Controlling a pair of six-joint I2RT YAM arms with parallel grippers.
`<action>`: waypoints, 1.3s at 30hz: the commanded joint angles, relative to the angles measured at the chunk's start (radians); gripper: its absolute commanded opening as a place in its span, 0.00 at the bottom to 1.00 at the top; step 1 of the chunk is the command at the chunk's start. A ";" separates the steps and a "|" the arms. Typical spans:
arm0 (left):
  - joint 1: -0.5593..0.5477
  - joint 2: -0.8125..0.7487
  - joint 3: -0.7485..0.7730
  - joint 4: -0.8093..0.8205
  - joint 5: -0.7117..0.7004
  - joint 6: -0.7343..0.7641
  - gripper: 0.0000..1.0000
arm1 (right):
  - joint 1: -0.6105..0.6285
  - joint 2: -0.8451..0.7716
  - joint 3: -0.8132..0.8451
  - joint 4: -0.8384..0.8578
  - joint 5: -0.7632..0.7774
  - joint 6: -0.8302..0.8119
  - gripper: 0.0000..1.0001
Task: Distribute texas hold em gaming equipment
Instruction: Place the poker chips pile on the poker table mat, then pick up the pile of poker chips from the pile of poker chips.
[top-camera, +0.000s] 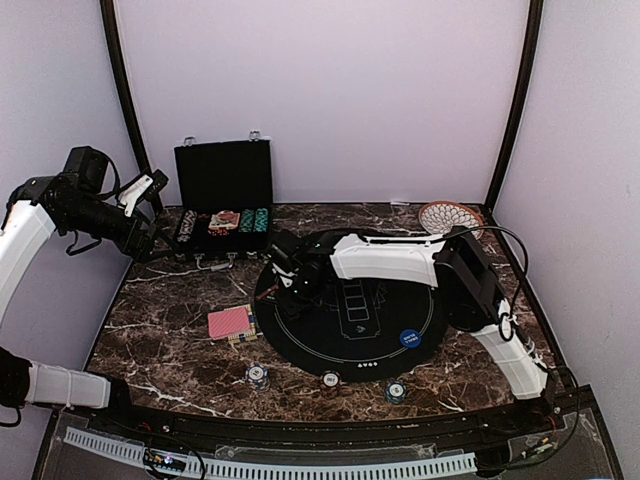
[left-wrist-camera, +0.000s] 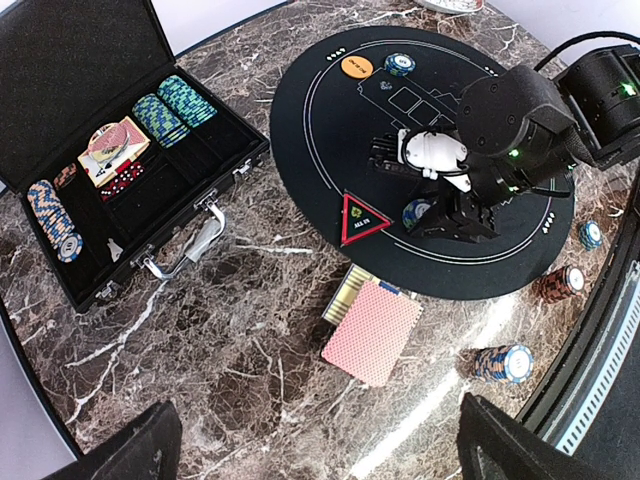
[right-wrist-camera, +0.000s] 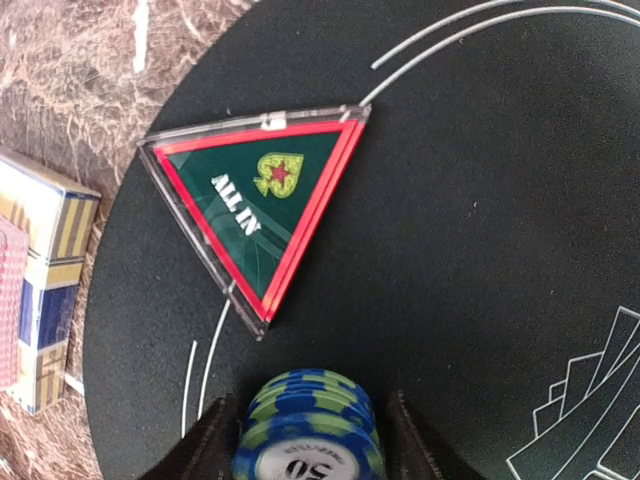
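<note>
A blue-and-green poker chip stack (right-wrist-camera: 310, 430) stands on the black round mat (right-wrist-camera: 480, 200), just below a triangular "ALL IN" marker (right-wrist-camera: 262, 210). My right gripper (right-wrist-camera: 308, 405) is open; its jaws flank the stack with a small gap on each side. From the left wrist view the same stack (left-wrist-camera: 416, 212) sits under the right gripper (left-wrist-camera: 450, 215). A pinkish-red card deck (left-wrist-camera: 373, 330) lies on its box left of the mat. My left gripper (left-wrist-camera: 320, 450) is open, high above the marble table, holding nothing. An orange disc (left-wrist-camera: 357, 66) and a blue disc (top-camera: 409, 338) lie on the mat.
The open black chip case (top-camera: 223, 190) stands at the back left with rows of chips. Three chip stacks (top-camera: 258, 375), (top-camera: 331, 379), (top-camera: 396, 391) line the near edge of the mat. A patterned plate (top-camera: 447, 216) sits at the back right.
</note>
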 joint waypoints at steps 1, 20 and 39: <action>-0.004 -0.012 0.002 -0.009 0.004 0.003 0.99 | -0.016 0.006 0.032 0.008 0.013 -0.015 0.58; -0.005 -0.001 0.013 -0.027 -0.019 0.026 0.99 | 0.058 -0.667 -0.649 0.004 0.061 0.142 0.84; -0.010 0.001 0.026 -0.041 -0.008 0.005 0.99 | 0.217 -0.992 -1.190 0.055 -0.019 0.428 0.89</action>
